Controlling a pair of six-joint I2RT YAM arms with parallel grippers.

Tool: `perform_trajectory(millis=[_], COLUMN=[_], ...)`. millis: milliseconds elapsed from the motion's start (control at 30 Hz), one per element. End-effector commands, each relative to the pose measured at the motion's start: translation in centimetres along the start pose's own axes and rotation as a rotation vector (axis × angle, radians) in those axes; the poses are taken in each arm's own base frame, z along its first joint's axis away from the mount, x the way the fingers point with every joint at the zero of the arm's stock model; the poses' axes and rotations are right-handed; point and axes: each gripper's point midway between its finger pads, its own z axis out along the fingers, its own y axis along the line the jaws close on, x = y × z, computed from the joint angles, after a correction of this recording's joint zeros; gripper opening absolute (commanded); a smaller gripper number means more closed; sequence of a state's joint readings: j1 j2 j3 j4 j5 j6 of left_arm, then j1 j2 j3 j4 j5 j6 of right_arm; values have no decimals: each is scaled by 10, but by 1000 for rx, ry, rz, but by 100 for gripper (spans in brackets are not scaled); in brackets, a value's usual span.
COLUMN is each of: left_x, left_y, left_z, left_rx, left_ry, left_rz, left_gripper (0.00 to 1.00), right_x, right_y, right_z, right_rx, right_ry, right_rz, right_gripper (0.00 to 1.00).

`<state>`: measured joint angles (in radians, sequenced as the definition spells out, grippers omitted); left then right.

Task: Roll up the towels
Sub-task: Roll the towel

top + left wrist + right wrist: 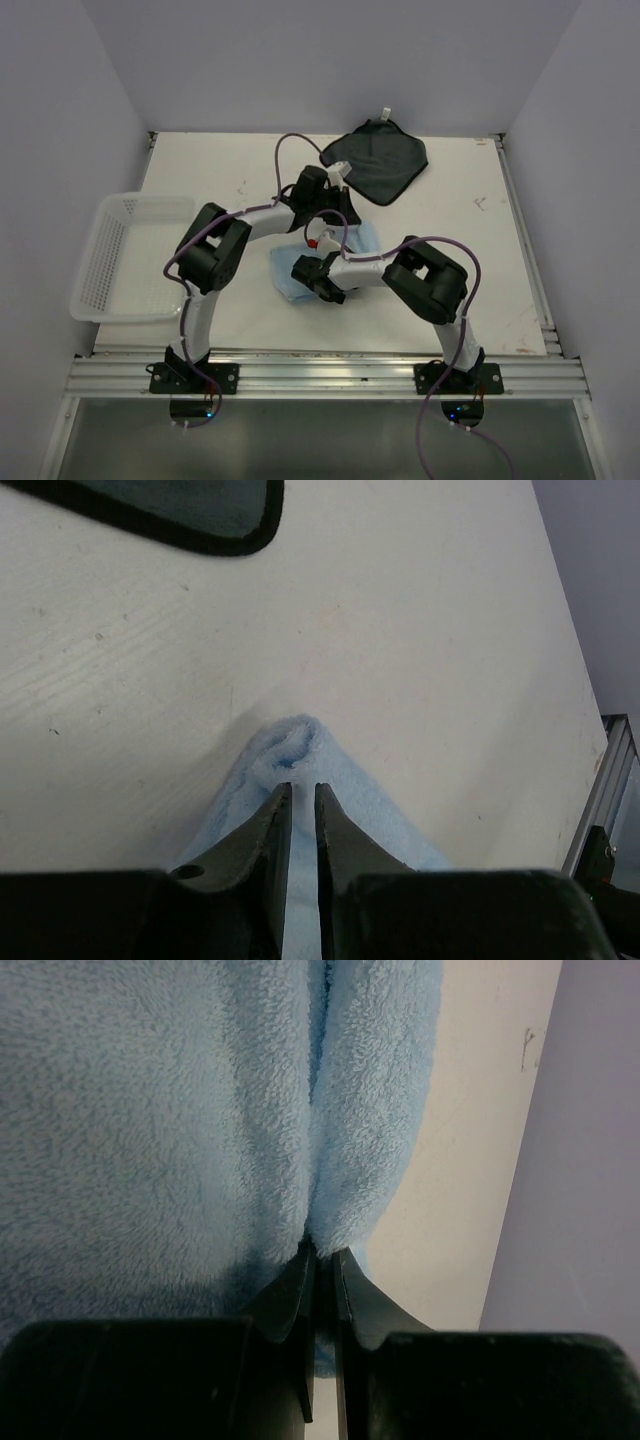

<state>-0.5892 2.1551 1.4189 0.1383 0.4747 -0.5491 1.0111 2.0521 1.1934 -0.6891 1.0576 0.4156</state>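
Right hand (322, 1252) pinches a fold of the soft light-blue square towel (150, 1110) on the white worktop (450, 230), probably anchoring the roll. Left hand (300, 788) is barely parted at its puckered corner. Dark grey square towel (378, 160) lies flat behind.

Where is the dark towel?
In the top view, the dark towel lies flat at the far edge of the table, right of centre, beyond the blue towel.

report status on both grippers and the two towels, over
Left gripper slightly open over pinched corner of light blue fleecy towel. Right gripper shut on a fold of it. Dark grey square towel unrolled at far side. Nothing in the way.
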Motion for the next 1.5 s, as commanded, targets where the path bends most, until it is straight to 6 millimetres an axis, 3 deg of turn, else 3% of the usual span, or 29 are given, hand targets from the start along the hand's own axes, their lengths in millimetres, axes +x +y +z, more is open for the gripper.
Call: perform_trajectory(millis=[0, 67, 167, 267, 400, 500, 800, 933, 1200, 1467], left_x=[-50, -57, -63, -64, -64, -53, -10, 9, 44, 64], left_y=[-21, -20, -17, -19, -45, -60, -69, -67, -37, -13], left_z=[-31, -37, -42, -44, -43, -37, -11, 1, 21, 33], left_rx=[1, -4, -11, 5, 156, 274, 333, 340, 273, 202], left_ry=[-120, -137, -147, -151, -145, -114, -29, 13, 77, 132], left_rz=[84, 91, 69, 49, 33, -1, -27, -37, -93, -109], left_gripper=[19, 20, 32, 36, 33, 28, 23, 22, 22, 23], right_x=[9, 9, 11, 11, 12, 12, 13, 13, 15, 11], right_y=[25, 24, 24, 26, 26, 27, 28, 28, 28, 24], right_z=[1, 1, 2, 1, 1, 2, 2, 2, 2, 0], right_rx=[-75, -74, -78, -86, -85, -85, -89, -88, -90, -94], right_ry=[29, 27, 29, 27, 31, 34, 33, 35, 33, 21], right_rz=[2, 2, 9, 22, 13, 9, 11, 10, 20, 41], right_gripper=[0, 0, 0, 0, 0, 0, 0, 0, 0, 0])
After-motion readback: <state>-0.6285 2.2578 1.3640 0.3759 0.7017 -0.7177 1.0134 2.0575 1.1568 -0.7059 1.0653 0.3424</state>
